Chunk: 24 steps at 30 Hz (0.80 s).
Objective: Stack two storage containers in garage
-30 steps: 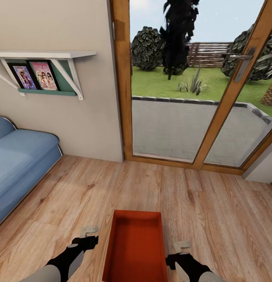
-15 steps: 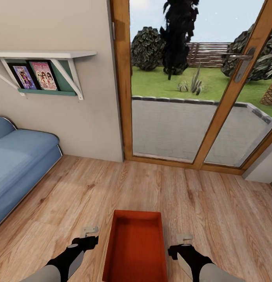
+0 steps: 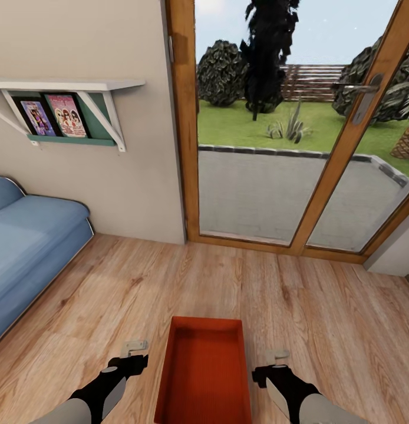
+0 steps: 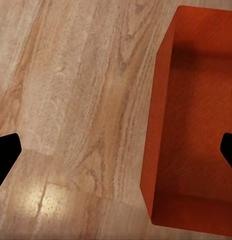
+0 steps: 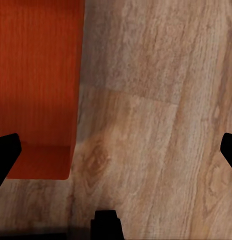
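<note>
One orange-red storage container [image 3: 205,371] lies open-topped and empty on the living room's light wood plank floor [image 3: 139,282], right in front of me. My left gripper [image 3: 134,347] hovers open just left of it, apart from its wall. On the other side, my right gripper [image 3: 277,355] is open too, with a small gap to the bin. In the left wrist view the container [image 4: 196,125] fills the right side. The right wrist view has the container [image 5: 35,75] beside the right gripper [image 5: 116,152]. The garage is out of view.
A blue sofa [image 3: 27,247] stands at the left, with a white wall shelf [image 3: 69,112] holding pictures above it. Wood-framed glass doors [image 3: 275,147] ahead look onto a patio and garden. Bare plank floor stretches between the bin and the doors.
My right gripper has shifted slightly forward along the container's right side. The left arm and the container have not moved.
</note>
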Available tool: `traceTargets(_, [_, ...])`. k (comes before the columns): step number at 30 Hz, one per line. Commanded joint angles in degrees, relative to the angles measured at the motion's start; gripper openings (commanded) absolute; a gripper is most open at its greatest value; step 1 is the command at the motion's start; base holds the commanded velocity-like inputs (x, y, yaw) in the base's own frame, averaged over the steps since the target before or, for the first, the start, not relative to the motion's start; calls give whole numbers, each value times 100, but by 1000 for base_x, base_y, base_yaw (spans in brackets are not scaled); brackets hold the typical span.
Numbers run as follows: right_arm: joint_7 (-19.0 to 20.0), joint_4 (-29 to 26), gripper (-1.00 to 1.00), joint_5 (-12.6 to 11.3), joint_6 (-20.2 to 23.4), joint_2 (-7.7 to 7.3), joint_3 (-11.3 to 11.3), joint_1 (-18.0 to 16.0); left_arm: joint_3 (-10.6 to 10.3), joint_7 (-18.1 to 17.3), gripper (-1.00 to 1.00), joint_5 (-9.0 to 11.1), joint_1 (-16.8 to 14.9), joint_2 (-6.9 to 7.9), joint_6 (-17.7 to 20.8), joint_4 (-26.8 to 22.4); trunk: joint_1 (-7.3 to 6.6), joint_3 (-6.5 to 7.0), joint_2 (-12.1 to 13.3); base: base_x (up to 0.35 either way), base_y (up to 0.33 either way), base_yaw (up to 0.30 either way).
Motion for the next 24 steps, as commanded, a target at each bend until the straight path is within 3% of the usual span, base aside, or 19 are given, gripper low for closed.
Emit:
traceTargets(1, [-26,-10,100,-3,47,-1,46,-18,-49,26,100,56,-2,3,-1,-4,0,-4,-2,0,0,0])
traceTargets(24, [290,-2,100,-15,-102,-2,42,-86,-57,25,100,54,-2,3,-1,-3,-44,32,78,0,0,0])
